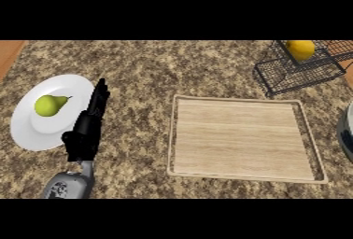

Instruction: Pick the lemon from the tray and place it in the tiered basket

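The lemon (300,49) sits in the basket (289,77), at the far right of the worktop (138,70), and not on the tray (241,140) just in front of it, so you may judge the placing as done. If you must take it again, it looks light and stiff, but round and a little waxy, so it can roll; close around its middle, from above. The left robot hand (84,135) rests with fingers straight and together beside the plate (41,133) with a pear (50,105). The right robot hand does not show.
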{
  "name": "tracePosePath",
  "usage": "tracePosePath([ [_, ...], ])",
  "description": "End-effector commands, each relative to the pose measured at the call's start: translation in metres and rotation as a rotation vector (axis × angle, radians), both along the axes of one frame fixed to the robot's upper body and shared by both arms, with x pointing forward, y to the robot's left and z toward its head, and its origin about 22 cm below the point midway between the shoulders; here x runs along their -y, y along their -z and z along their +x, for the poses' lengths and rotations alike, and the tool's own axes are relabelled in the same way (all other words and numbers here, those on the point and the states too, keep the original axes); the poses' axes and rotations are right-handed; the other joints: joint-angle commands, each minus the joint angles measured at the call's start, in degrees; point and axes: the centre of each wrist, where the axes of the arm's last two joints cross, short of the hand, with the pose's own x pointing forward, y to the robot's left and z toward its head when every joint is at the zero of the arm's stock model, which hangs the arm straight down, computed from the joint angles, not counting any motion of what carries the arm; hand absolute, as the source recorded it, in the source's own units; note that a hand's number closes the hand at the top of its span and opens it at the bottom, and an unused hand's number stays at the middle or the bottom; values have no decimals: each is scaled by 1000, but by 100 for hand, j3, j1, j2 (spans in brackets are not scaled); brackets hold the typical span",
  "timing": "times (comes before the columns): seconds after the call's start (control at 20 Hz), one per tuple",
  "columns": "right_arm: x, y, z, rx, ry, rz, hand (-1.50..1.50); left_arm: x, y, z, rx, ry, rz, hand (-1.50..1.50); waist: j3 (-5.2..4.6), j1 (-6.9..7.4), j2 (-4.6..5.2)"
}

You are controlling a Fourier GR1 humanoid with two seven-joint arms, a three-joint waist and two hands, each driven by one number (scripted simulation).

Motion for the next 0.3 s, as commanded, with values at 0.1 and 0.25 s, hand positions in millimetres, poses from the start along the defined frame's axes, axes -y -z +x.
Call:
tracePosePath([
  [0.1, 68, 25, -87, 70, 10, 53, -150, 16, 4, -5, 0, -10, -16, 0, 21, -82, 13],
  [0.25, 87, 32, -121, 49, -7, 75, -150, -4, 1, -6, 18, 7, -6, 0, 23, -6, 24],
])
